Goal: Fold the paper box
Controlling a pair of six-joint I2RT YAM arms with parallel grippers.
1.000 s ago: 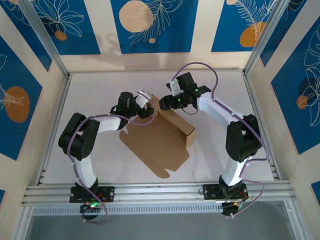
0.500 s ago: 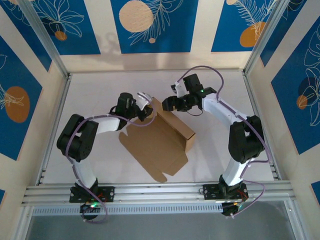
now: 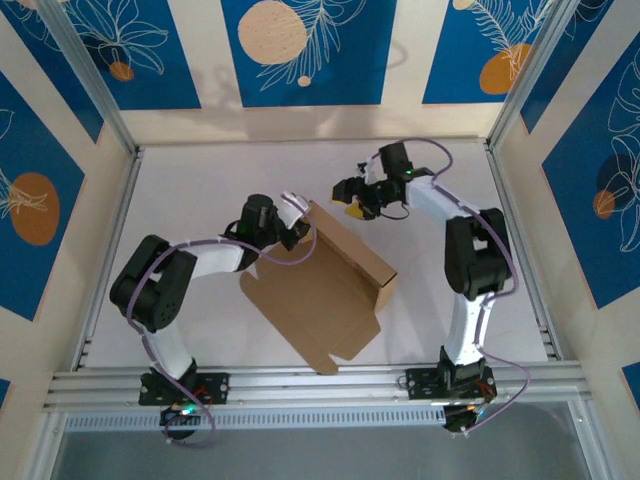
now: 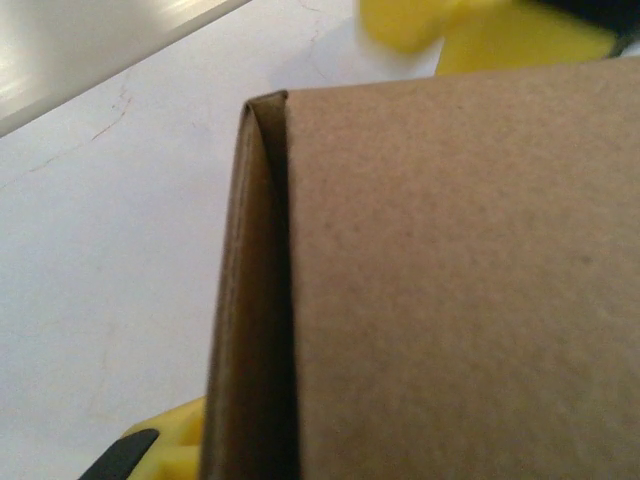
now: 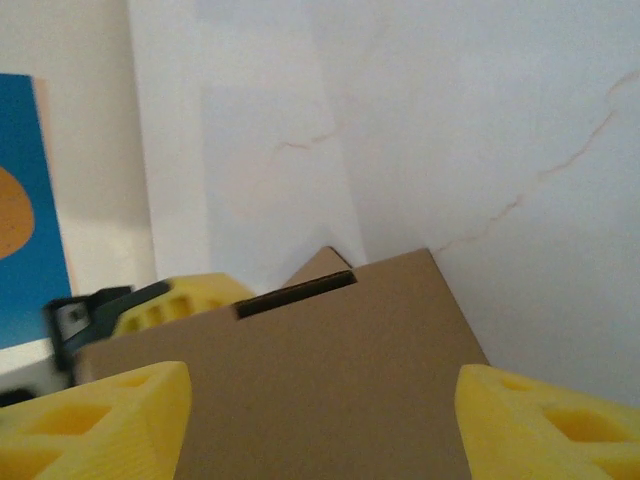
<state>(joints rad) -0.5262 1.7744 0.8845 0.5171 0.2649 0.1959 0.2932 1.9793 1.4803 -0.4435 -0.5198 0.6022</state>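
The paper box (image 3: 315, 290) lies mostly flat on the white table, a brown die-cut sheet with one long wall (image 3: 352, 243) raised along its far right side. My left gripper (image 3: 297, 222) is at the far left end of that wall, shut on the cardboard. In the left wrist view the doubled wall (image 4: 440, 300) fills most of the picture, and one yellow finger (image 4: 168, 447) presses its left face. My right gripper (image 3: 350, 193) hovers open just beyond the wall's far corner. Its yellow fingers (image 5: 95, 420) stand wide to either side above the slotted panel (image 5: 330, 380), not touching it.
Aluminium rails run along the front (image 3: 320, 382) and both sides (image 3: 110, 250) of the white table (image 3: 200, 180). Blue and cream patterned walls (image 3: 300, 50) close in the back and sides. Bare table lies behind the box and to its right.
My left gripper has closed on the wall's end. My right gripper has drawn back a little toward the far right, off the box. The sheet has shifted slightly toward the front.
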